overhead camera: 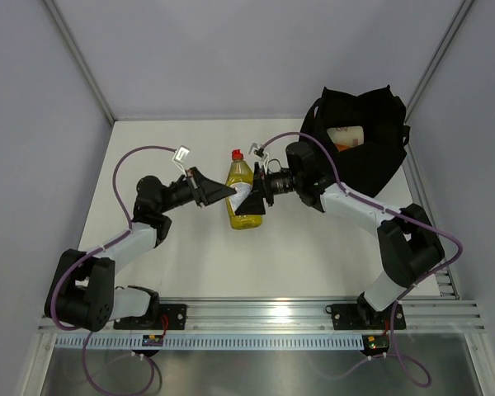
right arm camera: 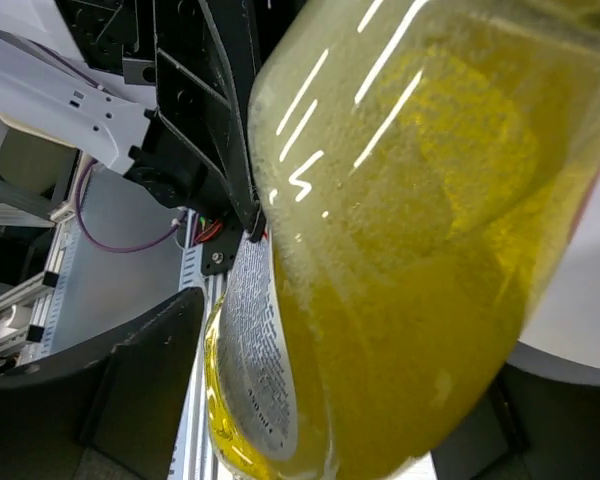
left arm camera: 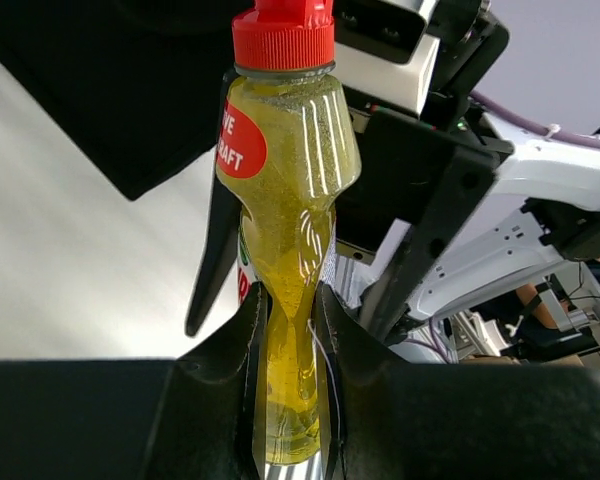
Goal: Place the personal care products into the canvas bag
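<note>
Yellow bottle [overhead camera: 241, 198] with red cap hangs mid-table, pinched at its waist by the left gripper [left arm camera: 290, 310]. The right gripper [overhead camera: 252, 198] straddles it, but does not grip it yet. At the far-right corner the canvas bag [overhead camera: 371, 165] already holds a cream bottle [overhead camera: 346, 133] and an orange bottle [overhead camera: 344, 147]. This one is still to go in.

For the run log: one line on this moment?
left fingers: shut on yellow bottle | right fingers: straddling it, not gripping yet | canvas bag: cream bottle, orange bottle inside

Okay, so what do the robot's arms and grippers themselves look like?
Both the left arm and right arm have white links between bulky black joints, with a purple cable looping along each. The left gripper and right gripper have flat, angular black fingers. Both bases sit on a silver rail.
</note>
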Controlling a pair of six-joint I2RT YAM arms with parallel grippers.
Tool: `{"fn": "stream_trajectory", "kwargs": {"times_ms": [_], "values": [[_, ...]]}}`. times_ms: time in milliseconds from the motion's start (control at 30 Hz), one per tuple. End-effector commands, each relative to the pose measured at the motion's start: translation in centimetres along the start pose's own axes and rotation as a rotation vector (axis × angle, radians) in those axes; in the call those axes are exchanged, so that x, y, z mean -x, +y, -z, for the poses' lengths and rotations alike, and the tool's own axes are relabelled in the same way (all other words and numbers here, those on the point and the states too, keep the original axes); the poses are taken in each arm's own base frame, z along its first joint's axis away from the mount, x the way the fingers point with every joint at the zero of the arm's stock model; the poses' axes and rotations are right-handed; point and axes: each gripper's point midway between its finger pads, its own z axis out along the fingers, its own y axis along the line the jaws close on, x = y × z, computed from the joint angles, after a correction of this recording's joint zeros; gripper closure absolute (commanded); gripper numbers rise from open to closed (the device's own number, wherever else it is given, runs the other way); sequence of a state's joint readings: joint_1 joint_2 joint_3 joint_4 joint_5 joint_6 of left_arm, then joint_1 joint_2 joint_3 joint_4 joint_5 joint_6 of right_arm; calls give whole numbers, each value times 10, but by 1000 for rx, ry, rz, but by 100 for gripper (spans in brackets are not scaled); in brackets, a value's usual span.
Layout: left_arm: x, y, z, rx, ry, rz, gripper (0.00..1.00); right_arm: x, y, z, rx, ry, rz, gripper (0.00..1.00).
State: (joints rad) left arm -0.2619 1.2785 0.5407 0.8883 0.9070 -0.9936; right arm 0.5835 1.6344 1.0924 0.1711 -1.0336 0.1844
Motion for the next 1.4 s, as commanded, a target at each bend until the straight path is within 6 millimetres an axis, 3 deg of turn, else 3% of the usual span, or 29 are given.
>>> {"fn": "stream_trajectory", "kwargs": {"times_ms": [0, 33, 67, 133, 200, 233, 267, 300, 333, 367, 433, 467, 500, 567, 600, 633, 733, 767, 800, 833, 867, 900, 967, 1000, 1033, 1067, 1133, 1233, 1367], "values": [[29, -49, -2, -157, -81, -138, 100, 34, 23, -4, 89, -60, 70, 23], [30, -49, -2, -157, -80, -137, 100, 33, 23, -4, 90, -49, 48, 30], [30, -49, -2, -157, -80, -137, 100, 34, 27, -3, 110, -41, 52, 49], [30, -47, -3, -152, -80, -137, 100, 41, 35, -1, 122, -38, 63, 71], [29, -43, -3, -133, -76, -120, 82, 44, 40, 2, 127, -37, 80, 94], [30, -43, -3, -128, -77, -125, 74, 44, 43, 5, 119, -34, 92, 100], [32, -42, -4, -111, -79, -119, 57, 44, 44, 7, 115, -30, 100, 100], [33, -42, -4, -102, -80, -126, 26, 47, 45, 9, 110, -31, 141, 100], [36, -46, -2, -98, -85, -176, 6, 47, 49, 13, 98, -21, 136, 100], [39, -46, -4, -70, -72, -167, 1, 49, 50, 16, 88, -22, 148, 100], [46, -54, -1, -48, -74, -264, 1, 57, 51, 29, 41, -19, 173, 100], [42, -47, 1, 7, -44, -242, 1, 61, 49, 34, 9, -22, 187, 100], [51, -53, 2, 25, -52, -338, 1, 77, 53, 42, -16, -37, 261, 100], [52, -51, 12, 126, -42, -360, 1, 81, 44, 60, -101, -6, 236, 100], [58, -56, 15, 149, -51, -403, 1, 101, 50, 69, -122, -22, 279, 100], [59, -53, 19, 178, -44, -462, 1, 104, 51, 78, -147, -15, 271, 100], [63, -51, 35, 290, -48, -536, 1, 146, 57, 116, -244, -83, 302, 100], [55, -43, 41, 337, -18, -513, 1, 158, 50, 135, -302, -110, 303, 100], [56, -43, 47, 362, -16, -549, 1, 181, 59, 152, -347, -149, 344, 100], [56, -43, 50, 381, -10, -563, 1, 186, 53, 165, -393, -155, 328, 100], [51, -38, 56, 415, 11, -554, 1, 205, 47, 196, -494, -199, 352, 100], [51, -40, 61, 431, 7, -584, 1, 210, 41, 213, -544, -204, 371, 100], [46, -34, 70, 479, 15, -587, 1, 211, 12, 247, -678, -184, 339, 100], [47, -38, 74, 487, 4, -611, 1, 220, -4, 278, -776, -163, 401, 100], [48, -36, 78, 512, -4, -615, 1, 210, -13, 289, -830, -114, 372, 100], [44, -33, 82, 530, 4, -608, 1, 214, -21, 317, -941, -95, 395, 100], [42, -30, 90, 569, 1, -616, 1, 198, -51, 353, -1078, 18, 403, 100], [40, -25, 99, 616, 1, -623, 1, 180, -81, 386, -1210, 140, 418, 100], [36, -24, 106, 641, -4, -622, 1, 144, -120, 408, -1279, 307, 344, 99]]}}
